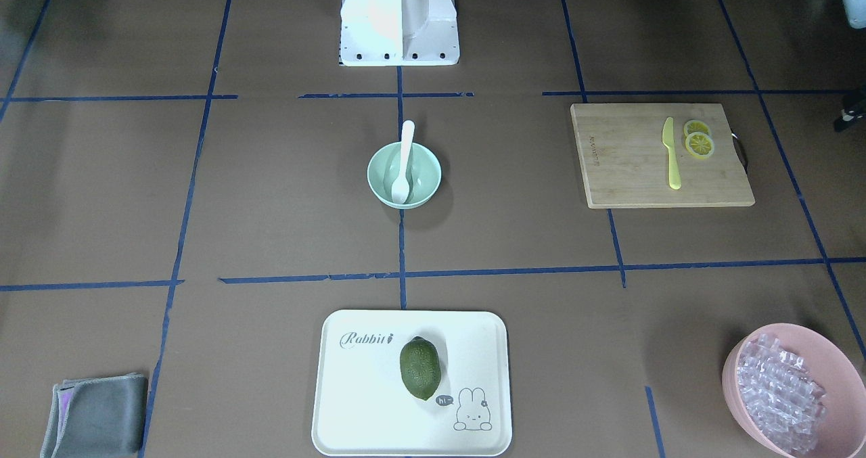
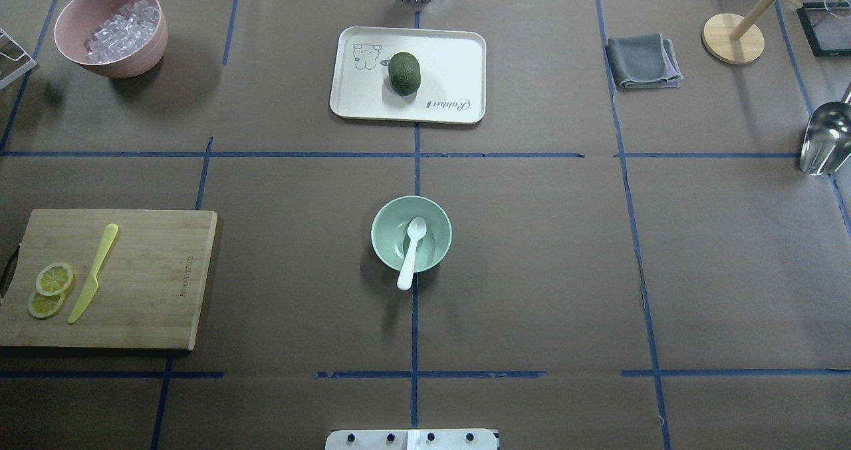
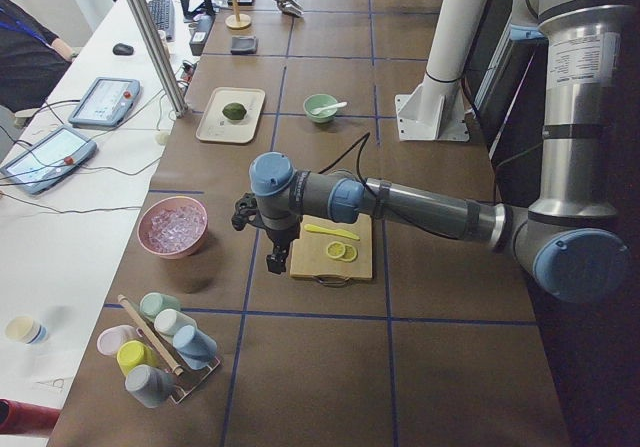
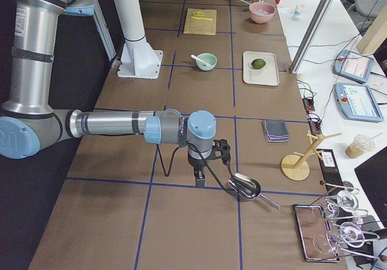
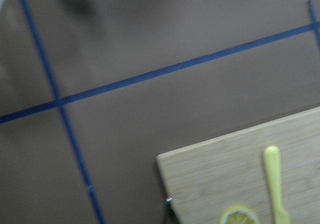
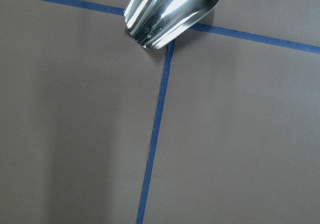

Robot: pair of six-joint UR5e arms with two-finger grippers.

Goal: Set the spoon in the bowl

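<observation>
Overhead exterior view: mid-frame, spoon [image 2: 411, 250] sits scoop-down in the bowl [image 2: 387, 219], handle poking over its lower rim. Tray [image 2: 452, 58] further up. Left gripper [image 3: 275, 259] and right gripper [image 4: 200, 178] are both out of frame.

pink bowl [image 1: 841, 365] whole, metal scoop [image 6: 170, 13] cropped

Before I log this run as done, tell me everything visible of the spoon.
The spoon is small, white and plastic-looking, with an oval scoop and slim handle. Its scoop lies inside the mint-green bowl; the handle leans on the rim, poking out toward the robot's base. Only the bowl touches it.
</observation>
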